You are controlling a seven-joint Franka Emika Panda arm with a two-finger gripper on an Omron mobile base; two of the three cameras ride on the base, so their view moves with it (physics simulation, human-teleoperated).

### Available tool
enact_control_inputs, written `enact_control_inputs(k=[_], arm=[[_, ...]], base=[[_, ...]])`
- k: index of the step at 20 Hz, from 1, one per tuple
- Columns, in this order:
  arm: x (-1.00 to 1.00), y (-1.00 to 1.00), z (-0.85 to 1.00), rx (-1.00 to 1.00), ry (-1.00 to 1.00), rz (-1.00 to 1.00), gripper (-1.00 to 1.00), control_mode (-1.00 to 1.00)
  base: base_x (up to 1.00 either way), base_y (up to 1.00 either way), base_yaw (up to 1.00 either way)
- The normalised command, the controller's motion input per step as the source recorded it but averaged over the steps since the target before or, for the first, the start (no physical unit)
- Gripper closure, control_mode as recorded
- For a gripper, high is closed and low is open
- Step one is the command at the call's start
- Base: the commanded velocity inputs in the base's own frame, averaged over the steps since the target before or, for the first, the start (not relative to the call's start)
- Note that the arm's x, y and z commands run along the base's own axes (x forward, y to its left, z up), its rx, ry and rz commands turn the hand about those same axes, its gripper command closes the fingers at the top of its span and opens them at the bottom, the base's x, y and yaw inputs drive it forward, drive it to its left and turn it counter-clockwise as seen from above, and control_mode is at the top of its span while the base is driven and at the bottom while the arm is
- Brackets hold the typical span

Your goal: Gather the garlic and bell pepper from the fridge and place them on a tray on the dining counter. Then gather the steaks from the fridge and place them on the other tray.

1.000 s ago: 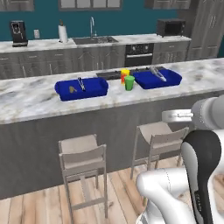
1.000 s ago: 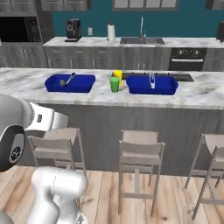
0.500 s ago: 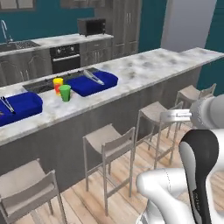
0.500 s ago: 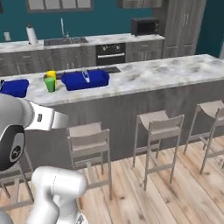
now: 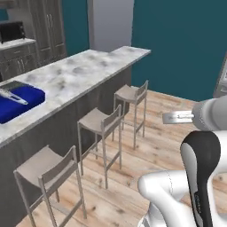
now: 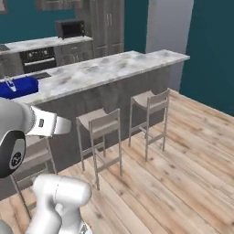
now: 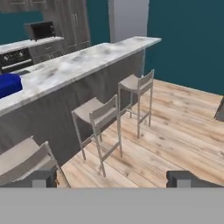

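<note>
The dining counter has a white-grey marble top over a dark base and runs from the left toward the middle. One blue tray rests on its left end, with a thin metal utensil lying in it. My gripper hangs in the air over the wooden floor, well short of the counter. It is open, its two dark fingertips far apart with nothing between them. The fridge's edge shows at the right; the garlic, bell pepper and steaks are out of view.
Three grey stools line the counter's near side. Behind it are dark cabinets, a microwave and an oven. A pale grey column stands against the teal wall. Open wooden floor spreads to the right.
The whole picture has swung to the right, so the camera moved with the base. The second blue tray and the cups have slid out at the left. My gripper stays open.
</note>
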Motion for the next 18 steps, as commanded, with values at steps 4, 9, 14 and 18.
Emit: enact_control_inputs(k=[4, 9, 14, 18], arm=[[0.00, 0.00, 0.00, 0.00, 0.00, 0.00, -1.00, 1.00], [0.00, 0.00, 0.00, 0.00, 0.00, 0.00, -1.00, 1.00], [0.00, 0.00, 0.00, 0.00, 0.00, 0.00, -1.00, 1.00], [0.00, 0.00, 0.00, 0.00, 0.00, 0.00, -1.00, 1.00]], base=[[0.06, -0.87, -0.56], [0.03, -0.89, -0.53], [0.39, -0.54, -0.41], [0.89, -0.14, -0.30]])
